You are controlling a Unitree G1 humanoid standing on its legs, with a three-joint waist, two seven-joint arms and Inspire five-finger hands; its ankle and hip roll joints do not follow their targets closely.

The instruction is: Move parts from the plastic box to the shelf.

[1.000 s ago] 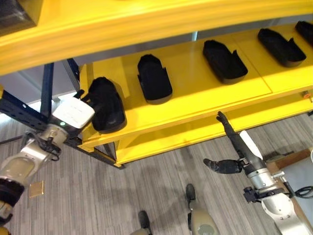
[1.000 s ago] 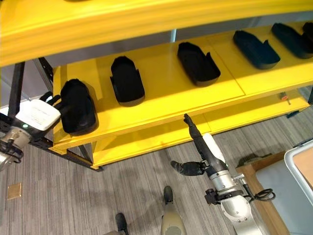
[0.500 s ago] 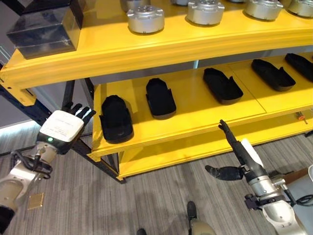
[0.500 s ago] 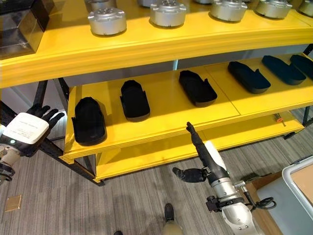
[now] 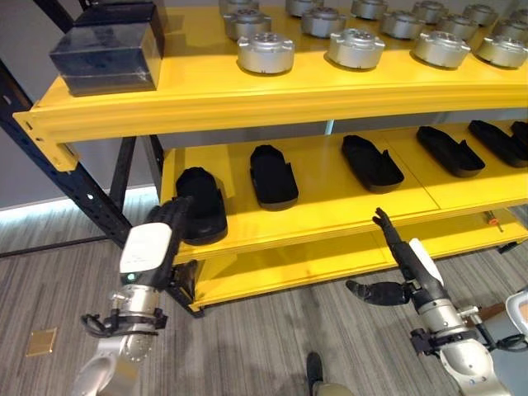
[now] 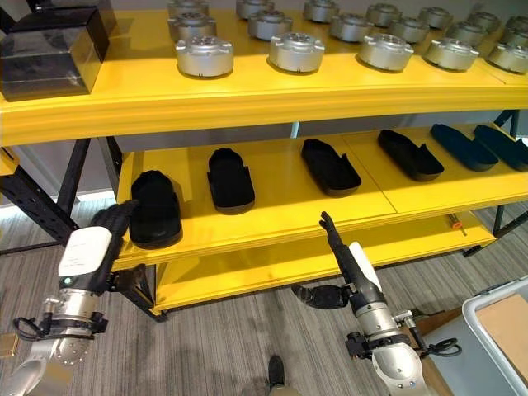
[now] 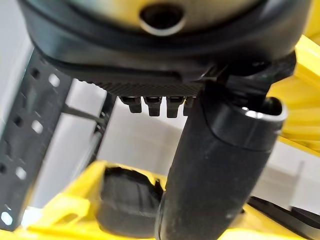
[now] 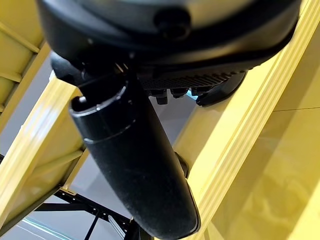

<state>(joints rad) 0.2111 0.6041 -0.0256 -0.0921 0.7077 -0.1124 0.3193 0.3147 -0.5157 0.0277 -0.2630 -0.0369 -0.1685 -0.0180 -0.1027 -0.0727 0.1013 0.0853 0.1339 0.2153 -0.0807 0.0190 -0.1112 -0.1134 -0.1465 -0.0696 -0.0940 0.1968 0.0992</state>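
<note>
Nearest the camera, the right hand hangs low in front of the yellow shelf, fingers straight and pointing up toward the front lip of the middle level, thumb stuck out to the side, holding nothing. Across from it, the left hand sits at the shelf's left end with its relaxed fingers stretched toward the leftmost black part; from the left wrist view the fingertips seem just short of that part rather than on it, though the thumb's bulk hides too much to be sure. That part lies on the middle level close to the front edge and the left end.

To its right, more black moulded parts lie in a row along the same level, well apart from one another. Above them, the top level carries rows of silver metal discs and a dark box at the left end.

The risk lies at the left corner. If the left hand swings away with fingers trailing, it may catch the part's rim and drag it over the lip onto the floor. The dark upright post beside that hand is a likely snag too. On the other side, raising the right hand without backing away first may knock its fingertips into the shelf's front edge.
</note>
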